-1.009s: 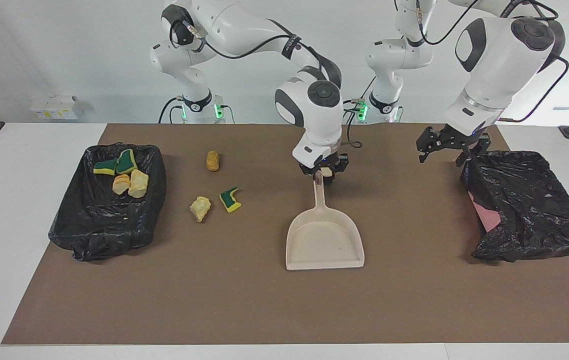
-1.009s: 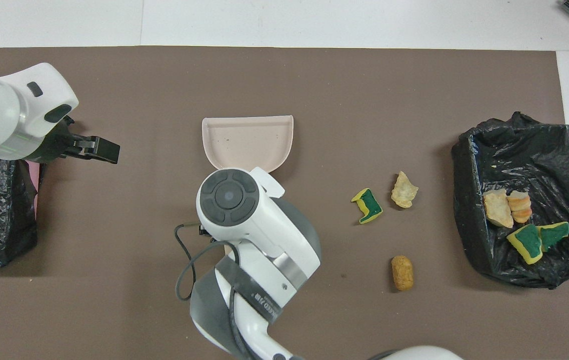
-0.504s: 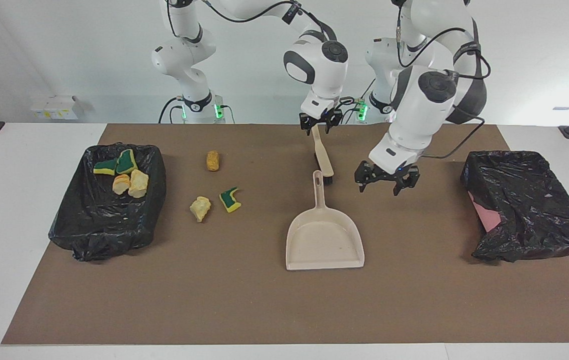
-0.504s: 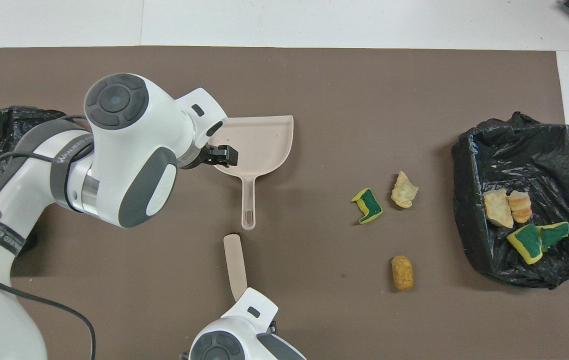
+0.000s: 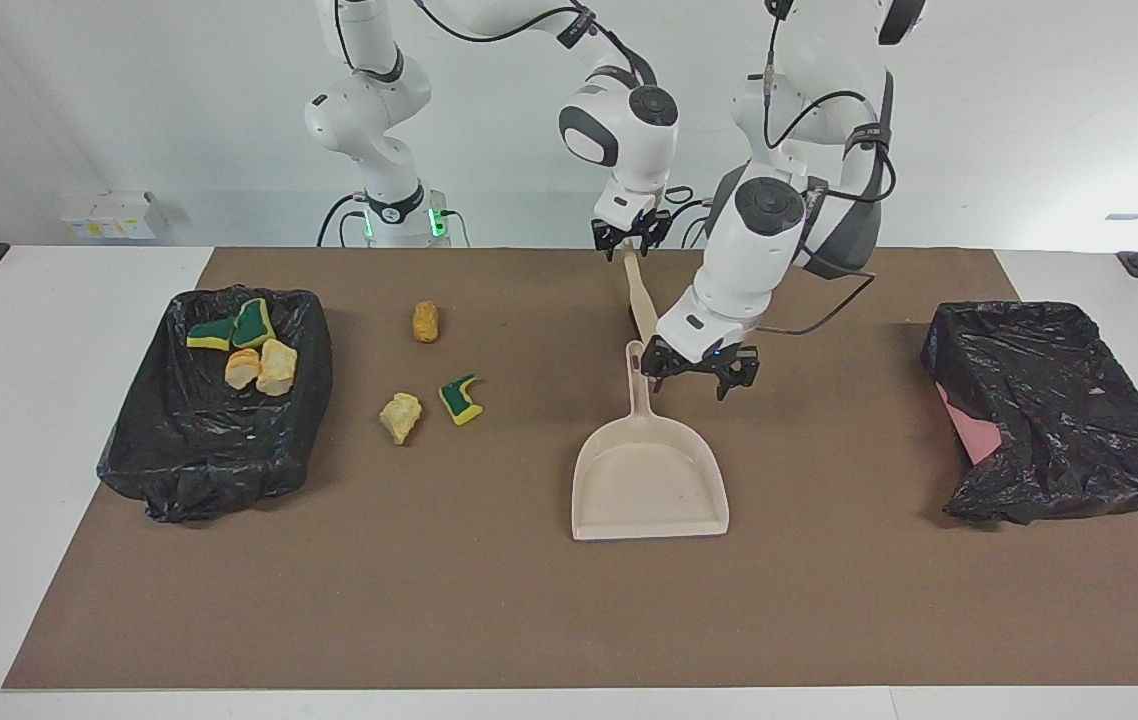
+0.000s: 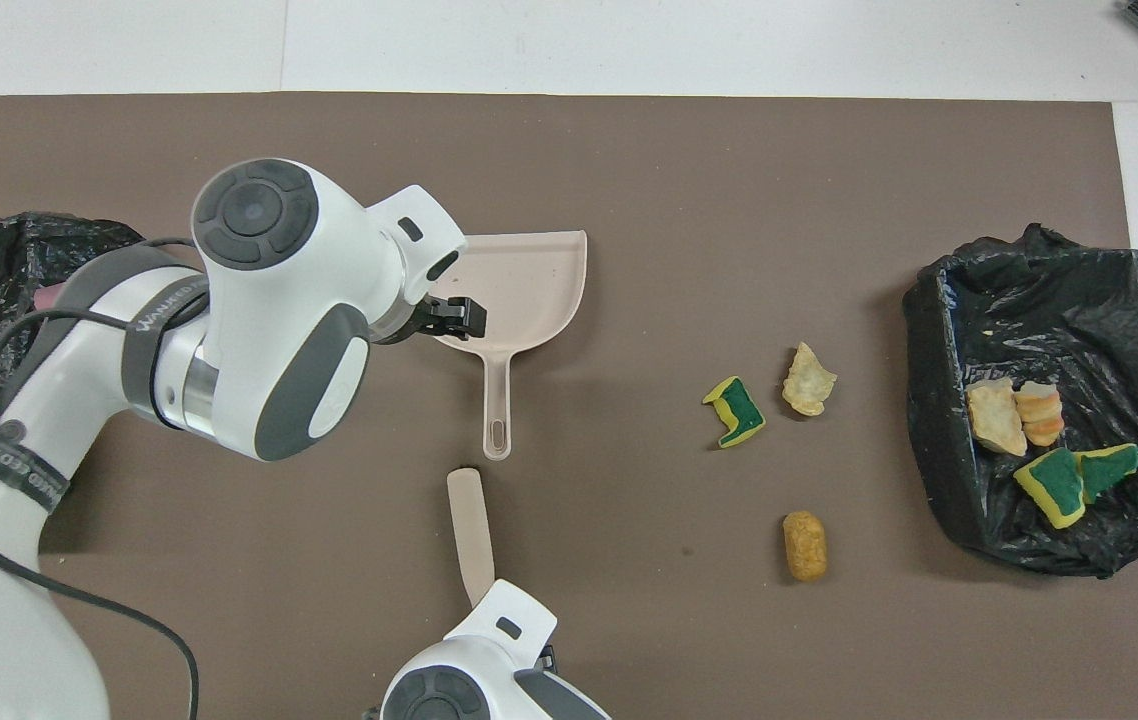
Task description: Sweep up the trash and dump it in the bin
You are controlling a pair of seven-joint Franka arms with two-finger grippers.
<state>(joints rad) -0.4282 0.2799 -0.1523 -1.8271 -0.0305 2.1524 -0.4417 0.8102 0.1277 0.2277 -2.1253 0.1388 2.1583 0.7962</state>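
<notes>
Closest to the robots, by the desk's near edge, the right pincer point(image 5: 630, 238) sits at the top end of the brush point(image 5: 641, 300). The brush slants from there toward the dustpan point(image 5: 651, 480). Whether the pincer has clamped the handle, I cannot tell. The brush looks stiff and light, and the bare handle end is the place to hold it, keeping the bristle end free.

A little farther out, toward the right arm's end of the desk, an orange-brown scrap point(image 5: 426, 321) lies loose on the brown mat point(image 5: 529, 620). Farther again are a yellow-green scrap point(image 5: 460, 399) and a cream scrap point(image 5: 400, 417), close together. Four more scraps point(image 5: 244, 350) already lie in the black-lined bin point(image 5: 189, 470) by that end's edge. The scraps are likely soft, springy and almost weightless, so they may skip or roll off the bristles. They suit pushing, not pinching.

About mid-desk the left pincer point(image 5: 699, 372) hangs just beside the dustpan's thin handle, spread wide and holding nothing. The dustpan lies flat, its mouth toward the desk's far edge. It is probably rigid and light, so it may slide when the scraps are pushed against it. The handle is the obvious hold.

A second black-lined bin point(image 5: 1059, 420) stands at the left arm's end.
</notes>
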